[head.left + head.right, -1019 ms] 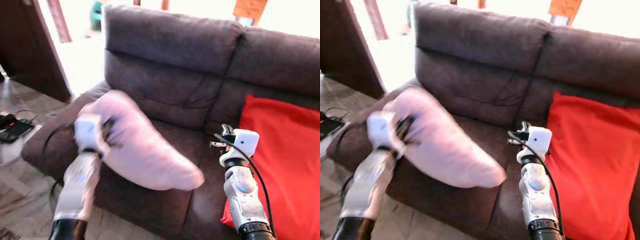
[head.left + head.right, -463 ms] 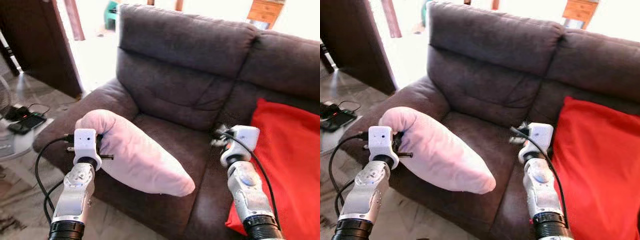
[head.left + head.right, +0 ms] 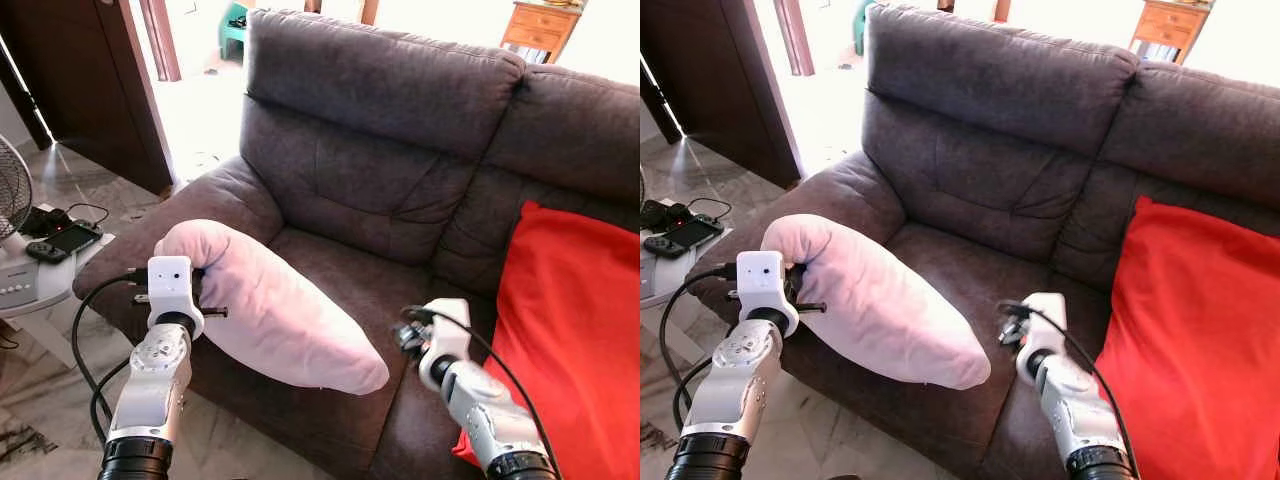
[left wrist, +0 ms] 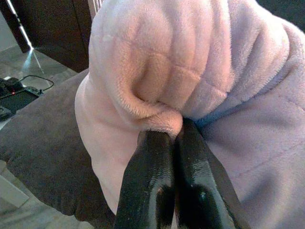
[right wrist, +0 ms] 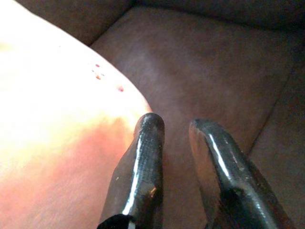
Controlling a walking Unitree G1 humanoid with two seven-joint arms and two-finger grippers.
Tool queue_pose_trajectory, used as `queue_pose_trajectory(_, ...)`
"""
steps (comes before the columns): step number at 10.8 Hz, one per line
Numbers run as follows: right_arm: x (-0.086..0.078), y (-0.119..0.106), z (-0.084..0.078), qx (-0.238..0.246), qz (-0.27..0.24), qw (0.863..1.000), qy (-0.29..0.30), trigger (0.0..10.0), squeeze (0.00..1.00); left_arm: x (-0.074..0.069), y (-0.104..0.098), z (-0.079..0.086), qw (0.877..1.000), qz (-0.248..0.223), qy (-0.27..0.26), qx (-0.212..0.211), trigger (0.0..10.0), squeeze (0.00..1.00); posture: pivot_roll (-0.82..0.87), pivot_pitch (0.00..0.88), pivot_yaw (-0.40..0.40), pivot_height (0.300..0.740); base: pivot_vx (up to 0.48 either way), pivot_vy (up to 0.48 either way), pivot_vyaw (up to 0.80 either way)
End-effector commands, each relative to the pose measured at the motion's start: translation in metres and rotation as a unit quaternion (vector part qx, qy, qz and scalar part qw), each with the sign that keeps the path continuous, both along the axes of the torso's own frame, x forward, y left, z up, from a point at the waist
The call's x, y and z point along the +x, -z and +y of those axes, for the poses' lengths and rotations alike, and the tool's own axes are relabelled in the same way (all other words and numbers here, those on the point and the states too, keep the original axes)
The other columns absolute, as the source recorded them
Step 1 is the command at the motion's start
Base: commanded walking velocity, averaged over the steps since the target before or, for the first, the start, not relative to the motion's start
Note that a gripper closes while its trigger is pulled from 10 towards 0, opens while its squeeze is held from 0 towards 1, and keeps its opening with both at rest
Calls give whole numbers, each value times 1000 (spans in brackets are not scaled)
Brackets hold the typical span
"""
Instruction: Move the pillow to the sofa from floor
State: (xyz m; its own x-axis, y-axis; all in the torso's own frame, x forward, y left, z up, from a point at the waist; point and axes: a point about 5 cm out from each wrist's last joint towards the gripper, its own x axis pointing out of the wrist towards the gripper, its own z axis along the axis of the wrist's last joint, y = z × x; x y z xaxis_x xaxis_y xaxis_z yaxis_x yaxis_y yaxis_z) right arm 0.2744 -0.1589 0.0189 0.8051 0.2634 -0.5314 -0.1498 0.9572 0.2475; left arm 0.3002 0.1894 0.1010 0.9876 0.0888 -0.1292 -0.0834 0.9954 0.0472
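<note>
My left gripper is clenched on a fold of the pink pillow, the two black fingers pressed together with plush fabric bunched between their tips. I hold the pillow by its near end, off the floor; from my grip it stretches away to my right, over the front edge of the sofa seat beside the armrest. Whether its underside touches the cushion I cannot tell.

My right gripper hangs low over the seat, just beyond the pillow's far end. Its fingers stand slightly apart with nothing between them; one lies right beside the pillow's pale edge, and I cannot tell if it touches.

Right of my right arm, a red cushion leans against the sofa back on the neighbouring seat.

Left of my left arm, a small white table carries a dark handheld device with a cable, and part of a fan shows above it. Beyond that stands a dark wooden door. Behind the sofa, far off, there is a wooden cabinet in bright light.
</note>
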Motion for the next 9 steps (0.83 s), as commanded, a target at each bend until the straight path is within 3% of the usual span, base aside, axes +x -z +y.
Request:
queue_pose_trajectory(1,2,-6,-1,6,-6,1000,3,10000,1000,1,9,-10,999,27,16,-11,10000,0,75,27,-75,740,0,0,0)
queue_pose_trajectory(2,4,-12,-1,48,-1,999,17,10000,1000,1,8,-10,999,25,15,-12,10000,0,73,33,-75,740,0,0,0)
queue_pose_trajectory(3,4,-16,-4,58,-5,998,9,10000,1000,1,8,-10,999,25,15,-13,10000,0,73,42,-80,740,0,0,0)
queue_pose_trajectory(5,6,-30,-36,104,-17,992,72,10000,1000,2,8,-7,1000,25,11,-16,10000,0,59,55,-83,740,0,0,0)
queue_pose_trajectory(7,-7,-26,-37,80,1,996,33,10000,1000,3,8,-7,999,27,14,-17,10000,0,55,61,-83,740,0,0,0)
queue_pose_trajectory(9,-18,-29,-28,123,14,992,5,10000,1000,4,8,-9,999,26,21,-18,10000,0,53,65,-80,740,0,0,0)
